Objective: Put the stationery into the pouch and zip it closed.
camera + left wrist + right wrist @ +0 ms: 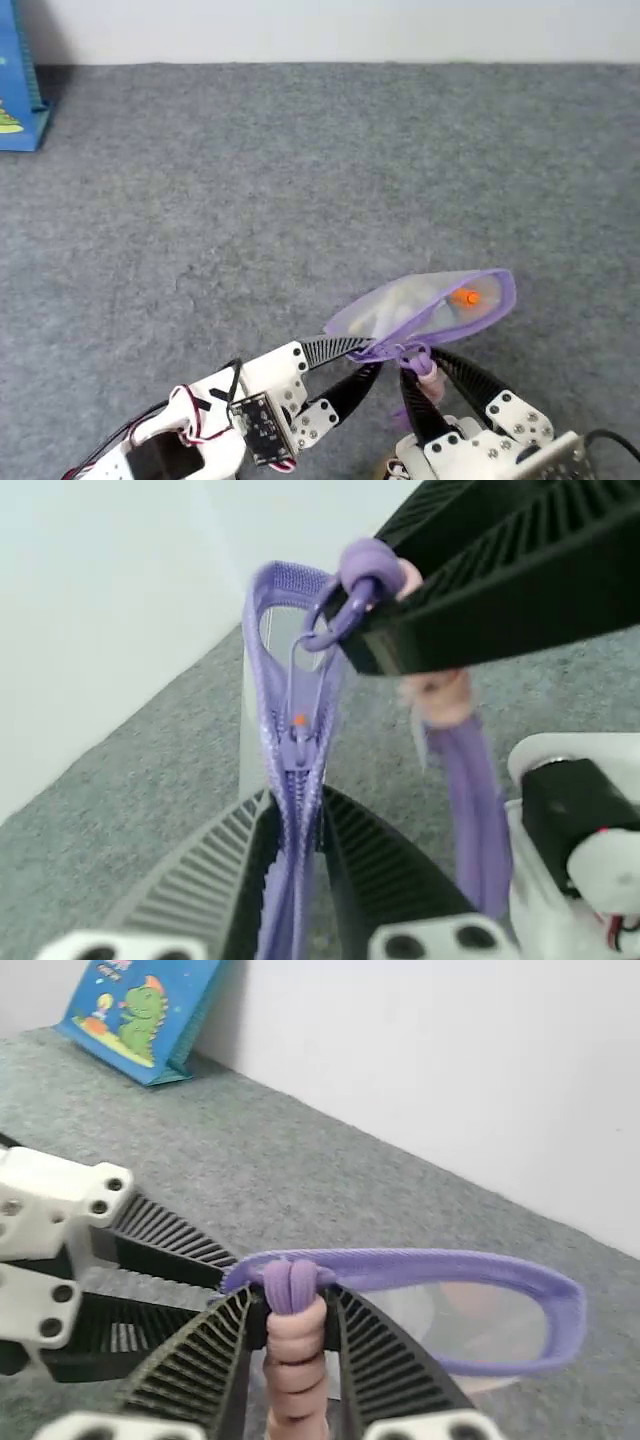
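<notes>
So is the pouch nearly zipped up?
No. Done: an orange thing is inside the pouch. In hand: the left tool pinches the zip, and the right tool holds the pull cord. To do: the slider seems short of the end, so most of the zip needs closing.

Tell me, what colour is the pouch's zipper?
Purple. The zipper shows best in the left wrist view.

Pouch contents hazy, perhaps stationery
</notes>
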